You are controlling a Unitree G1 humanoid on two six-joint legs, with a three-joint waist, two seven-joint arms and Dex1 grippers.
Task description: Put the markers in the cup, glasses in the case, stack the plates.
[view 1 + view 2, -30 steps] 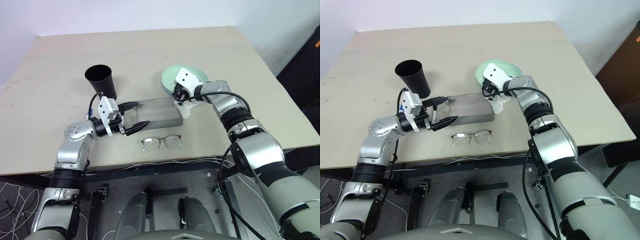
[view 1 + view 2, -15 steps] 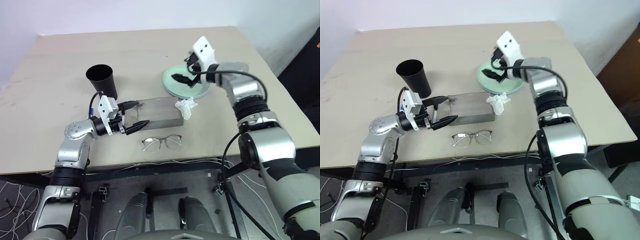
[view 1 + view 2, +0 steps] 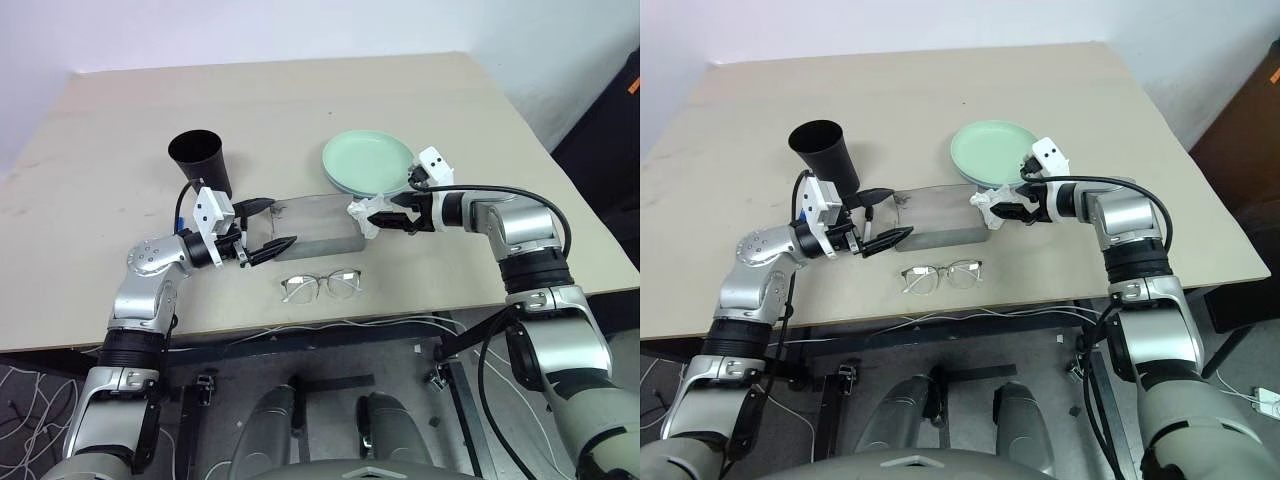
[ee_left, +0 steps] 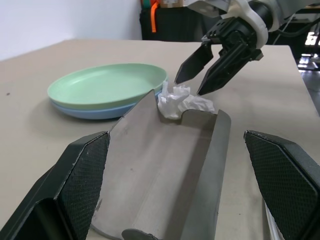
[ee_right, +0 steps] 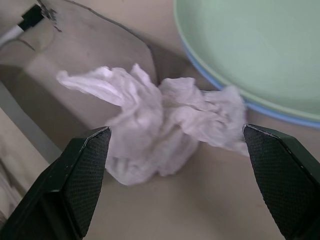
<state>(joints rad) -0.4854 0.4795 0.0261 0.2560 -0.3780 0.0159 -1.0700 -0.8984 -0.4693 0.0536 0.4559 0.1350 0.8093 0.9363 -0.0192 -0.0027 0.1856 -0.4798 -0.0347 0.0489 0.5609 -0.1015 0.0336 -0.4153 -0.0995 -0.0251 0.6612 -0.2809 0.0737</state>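
Right gripper (image 3: 385, 222), centre-right of the left eye view: jaws spread wide, empty, aimed at the crumpled tissue (image 3: 363, 215) beside the case; likely about to clear it, since it lies against the case's end. Just above it, the green plate (image 3: 368, 161) sits stacked on the blue plate (image 4: 92, 111), so the plate step looks done.

Left gripper (image 3: 262, 225), centre-left: jaws wide, straddling the near end of the open grey case (image 3: 318, 229), holding nothing; probably placed to steady the case.

Glasses (image 3: 322, 284) lie on the table (image 3: 120, 110) below the case, well apart from both grippers, not yet cased. Black cup (image 3: 202, 162) stands upright, upper left. One marker lies by the case's left end; whether any others are in the cup cannot be told.
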